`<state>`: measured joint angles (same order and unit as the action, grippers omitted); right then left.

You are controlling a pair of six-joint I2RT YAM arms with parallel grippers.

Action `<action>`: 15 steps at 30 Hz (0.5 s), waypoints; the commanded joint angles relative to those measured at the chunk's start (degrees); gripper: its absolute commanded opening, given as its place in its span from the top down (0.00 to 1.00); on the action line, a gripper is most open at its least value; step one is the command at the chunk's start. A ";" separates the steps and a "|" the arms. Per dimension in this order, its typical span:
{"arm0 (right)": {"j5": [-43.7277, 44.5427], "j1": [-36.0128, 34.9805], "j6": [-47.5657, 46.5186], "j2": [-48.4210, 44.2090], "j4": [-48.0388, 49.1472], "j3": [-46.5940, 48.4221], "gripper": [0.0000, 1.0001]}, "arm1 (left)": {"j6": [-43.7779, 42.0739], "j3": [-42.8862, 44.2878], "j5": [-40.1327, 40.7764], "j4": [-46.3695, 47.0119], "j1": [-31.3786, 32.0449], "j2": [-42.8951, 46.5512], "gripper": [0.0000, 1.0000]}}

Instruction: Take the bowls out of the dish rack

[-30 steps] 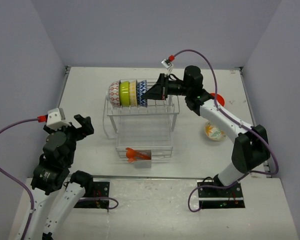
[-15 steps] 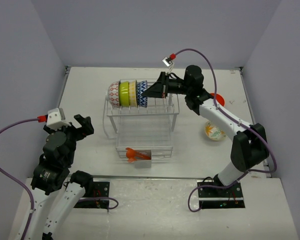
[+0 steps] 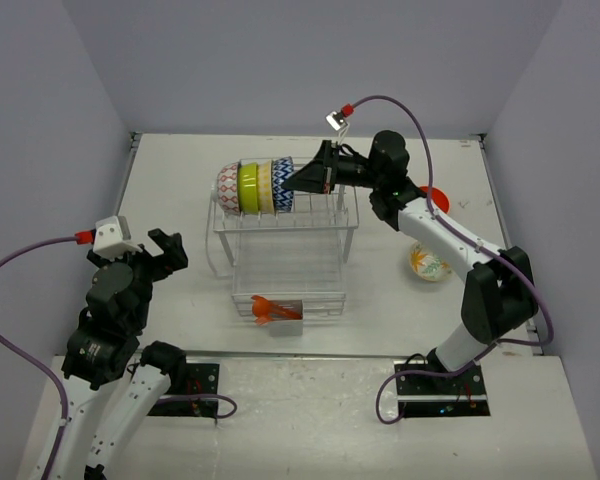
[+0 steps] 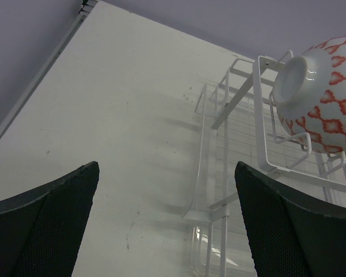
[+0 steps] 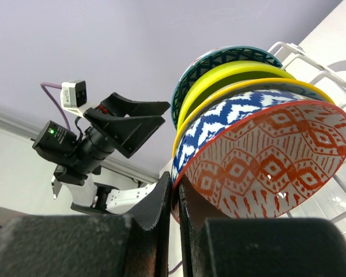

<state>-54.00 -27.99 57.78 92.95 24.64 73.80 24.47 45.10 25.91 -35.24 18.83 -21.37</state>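
My right claw (image 3: 298, 183) is pinched nearly flat on the rim of the blue-patterned bowl (image 3: 283, 185). In the right wrist view its two fingers (image 5: 155, 213) stand almost together with the bowl's edge running down into the thin slit between them. That bowl is on edge at the right end of a row on the upper shelf of the dish rack (image 3: 285, 250). Beside it to the left, each pressed against the next, stand the cream-yellow bowl (image 3: 266, 186), the lime green bowl (image 3: 248, 187) and the red-patterned bowl (image 3: 226, 188).

My left claw (image 3: 168, 248) is spread wide and holds nothing. It hangs over the table (image 3: 180, 170) to the left of the rack, well apart from it. Its wrist camera looks between the two dark fingers (image 4: 46, 225) at the rack's left end and the base of the red-patterned bowl.

Two bowls lie on the table to the right of the rack. The floral bowl (image 3: 428, 263) sits near the right arm's elbow. The orange bowl (image 3: 435, 198) is mostly hidden behind that arm. The orange utensils (image 3: 270, 310) lie in the rack's small front holder.
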 commanded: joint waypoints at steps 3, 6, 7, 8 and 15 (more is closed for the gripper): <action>-0.67 -0.58 0.32 -2.68 5.07 0.99 1.00 | -0.56 -0.45 -0.07 2.02 0.07 -0.70 0.00; -0.58 -0.40 -0.56 -3.65 4.28 0.82 1.00 | -0.56 -0.45 0.02 2.02 -0.02 -0.78 0.00; -0.41 -0.31 -0.91 -4.26 3.84 0.82 1.00 | -0.56 -0.45 0.02 2.02 -0.02 -0.70 0.00; -0.23 -0.14 -1.78 -4.53 3.31 0.82 1.00 | -0.56 -0.45 0.02 2.02 -0.02 -0.70 0.00; 2.14 0.39 -6.45 -7.51 -3.10 0.73 1.00 | -0.56 -0.45 0.10 1.93 -0.02 -0.78 0.00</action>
<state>-53.08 -27.81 54.54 89.91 20.91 73.69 24.49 45.10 25.93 -35.24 18.83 -21.50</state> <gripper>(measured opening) 0.054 0.997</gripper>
